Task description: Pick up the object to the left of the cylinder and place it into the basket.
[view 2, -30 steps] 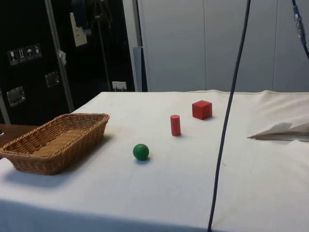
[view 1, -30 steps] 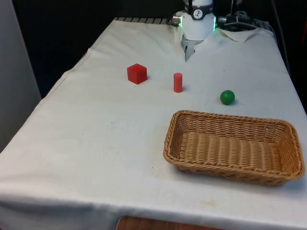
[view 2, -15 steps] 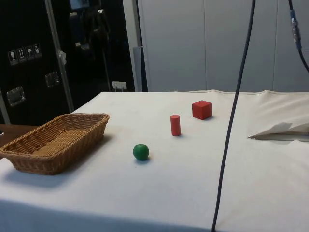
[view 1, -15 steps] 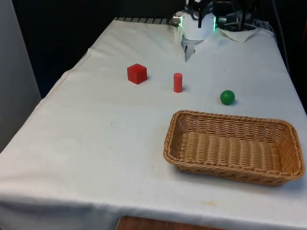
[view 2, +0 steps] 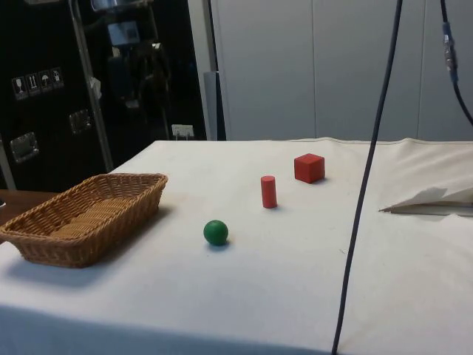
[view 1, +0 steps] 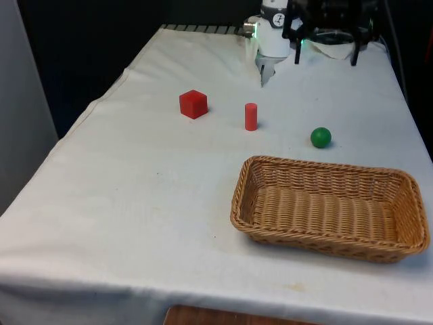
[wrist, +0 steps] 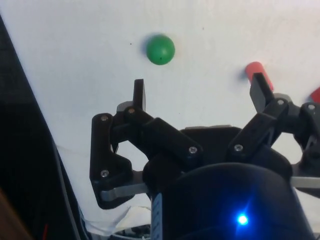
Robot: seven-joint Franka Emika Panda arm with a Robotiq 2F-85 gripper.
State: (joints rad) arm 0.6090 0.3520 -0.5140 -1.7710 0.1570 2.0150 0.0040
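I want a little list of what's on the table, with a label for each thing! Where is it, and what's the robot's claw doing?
cube: red cube, on the cloth at the front view's left of the cylinder, untouched
cylinder: red cylinder, standing upright between the cube and the ball
ball: green ball, at the front view's right of the cylinder
basket: wicker basket, nothing inside it, nearest the front camera
gripper: black gripper, fingers spread open, holding nothing, up above the cloth at the far end
step: cube not yet picked up
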